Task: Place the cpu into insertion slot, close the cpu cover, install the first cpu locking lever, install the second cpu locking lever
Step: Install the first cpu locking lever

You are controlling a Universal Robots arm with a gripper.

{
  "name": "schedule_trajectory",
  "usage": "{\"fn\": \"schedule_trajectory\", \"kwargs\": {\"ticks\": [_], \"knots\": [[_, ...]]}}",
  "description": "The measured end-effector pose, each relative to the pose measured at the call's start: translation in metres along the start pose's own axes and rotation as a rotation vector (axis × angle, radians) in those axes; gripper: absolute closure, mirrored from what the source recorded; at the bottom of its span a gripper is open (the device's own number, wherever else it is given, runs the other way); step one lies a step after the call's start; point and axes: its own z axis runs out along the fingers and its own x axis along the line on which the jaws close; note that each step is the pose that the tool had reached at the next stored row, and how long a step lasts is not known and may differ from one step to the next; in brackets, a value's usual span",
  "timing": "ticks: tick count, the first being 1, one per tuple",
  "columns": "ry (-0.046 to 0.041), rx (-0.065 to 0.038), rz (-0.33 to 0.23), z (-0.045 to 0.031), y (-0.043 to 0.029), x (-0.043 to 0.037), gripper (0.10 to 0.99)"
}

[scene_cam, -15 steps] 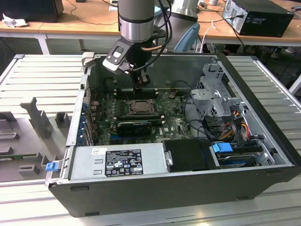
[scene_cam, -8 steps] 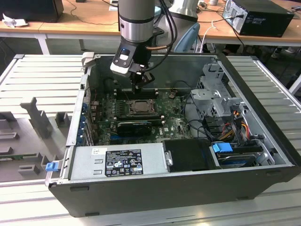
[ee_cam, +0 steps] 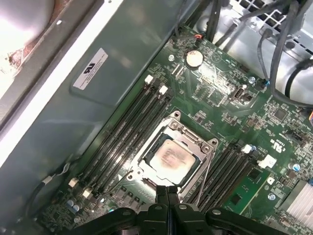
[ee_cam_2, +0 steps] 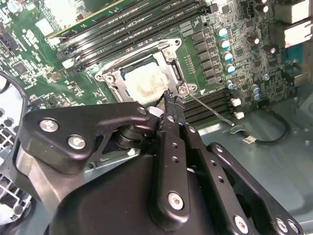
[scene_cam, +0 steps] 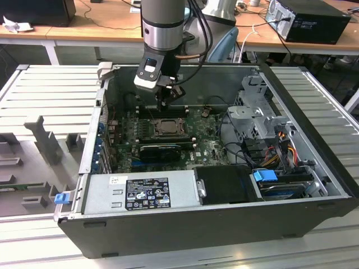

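Observation:
The cpu (ee_cam: 171, 159), a pale square chip, sits in the insertion slot (ee_cam: 145, 174) on the green board (ee_cam: 234, 112). The cpu cover (ee_cam: 194, 143), a silver frame, lies flat around the chip. My gripper (ee_cam: 167, 192) hangs at the socket's edge, its two black fingers pressed together with nothing seen between them. In the second wrist view the gripper (ee_cam_2: 171, 100) is at the socket's corner, beside a thin wire locking lever (ee_cam_2: 210, 110) that slants out across the memory slots. In the exterior view the gripper (scene_cam: 162, 103) hovers just behind the cpu (scene_cam: 167, 127).
The board lies inside an open black computer case (scene_cam: 314, 140). Black memory slots (ee_cam: 129, 132) flank the socket. A long black card (scene_cam: 160, 150) sits in front of it, a grey power supply (scene_cam: 140, 193) nearer still, and a drive cage with cables (scene_cam: 255, 115) stands at the exterior view's right.

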Motion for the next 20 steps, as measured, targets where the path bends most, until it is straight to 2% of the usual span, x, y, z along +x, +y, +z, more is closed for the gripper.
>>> {"fn": "schedule_trajectory", "kwargs": {"ticks": [11,20], "knots": [[0.0055,0.004,-0.127,0.0,0.0,0.0,0.98],[0.0115,0.009,-0.266,0.0002,0.0,0.0,0.98]]}}
